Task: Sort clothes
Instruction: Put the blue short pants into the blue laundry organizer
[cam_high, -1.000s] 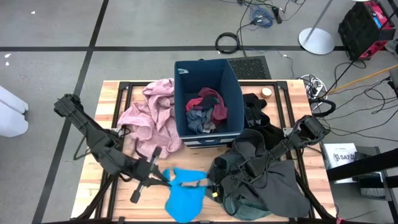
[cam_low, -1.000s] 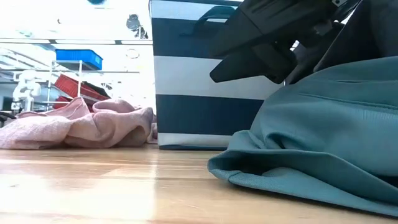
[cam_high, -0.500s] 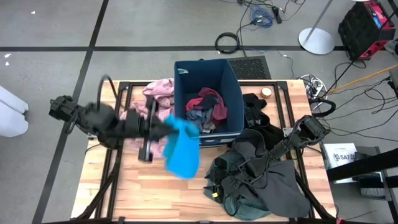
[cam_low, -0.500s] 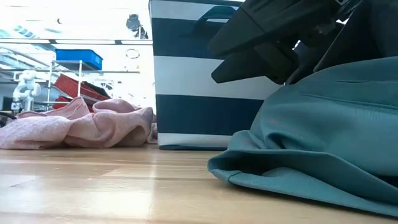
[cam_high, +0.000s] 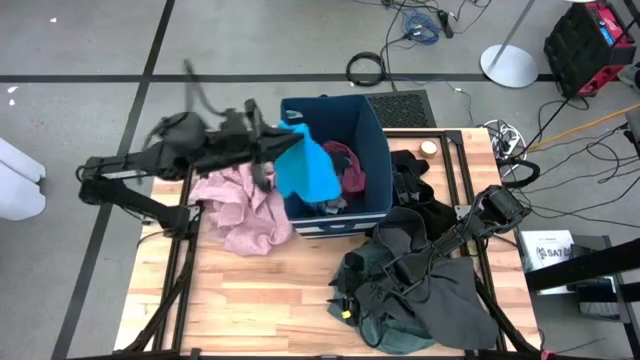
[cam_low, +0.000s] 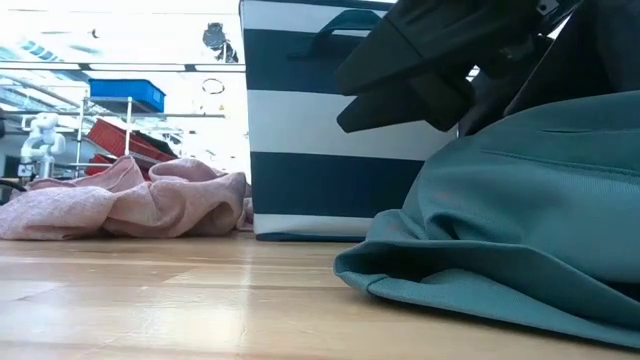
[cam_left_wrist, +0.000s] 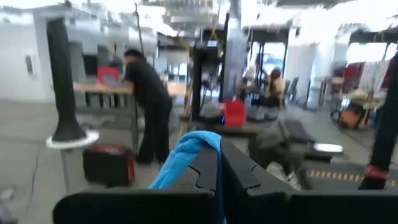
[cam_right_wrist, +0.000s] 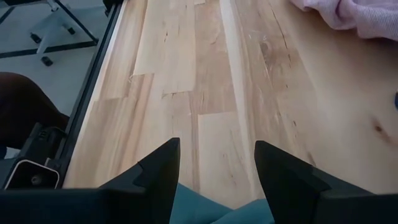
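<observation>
My left gripper (cam_high: 278, 138) is shut on the small bright-blue piece (cam_high: 305, 170) and is raised beside the navy bin's (cam_high: 372, 130) left rim. Red, grey and black pieces (cam_high: 335, 175) lie in the bin. The dusty-pink garment (cam_high: 240, 195) lies heaped on the table against the bin's left wall. My right gripper (cam_right_wrist: 214, 168) is open just over the grey-green garment (cam_high: 385, 300), which lies on the table's near right with the dark grey one (cam_high: 450, 290). A black one (cam_high: 415, 190) lies to the right of the bin. My left gripper pinches a bunched part of the blue piece (cam_left_wrist: 186, 152) between its two fingers. The fingers reach roughly level from the table's left. The piece hangs slack below them, clear of the table, spread over the bin's left rim and opening.
The tall striped bin (cam_low: 330, 130) stands at the far middle of the wooden table (cam_high: 260, 290). A small round object (cam_high: 428, 148) lies at the far right. Bare wood shows at the near left. People stand in the room beyond (cam_left_wrist: 149, 106).
My left gripper has risen from the table's near edge and swung toward the far side to the bin's left rim, still shut. The blue piece went with it, lifted clear of the table, and now hangs over the bin.
</observation>
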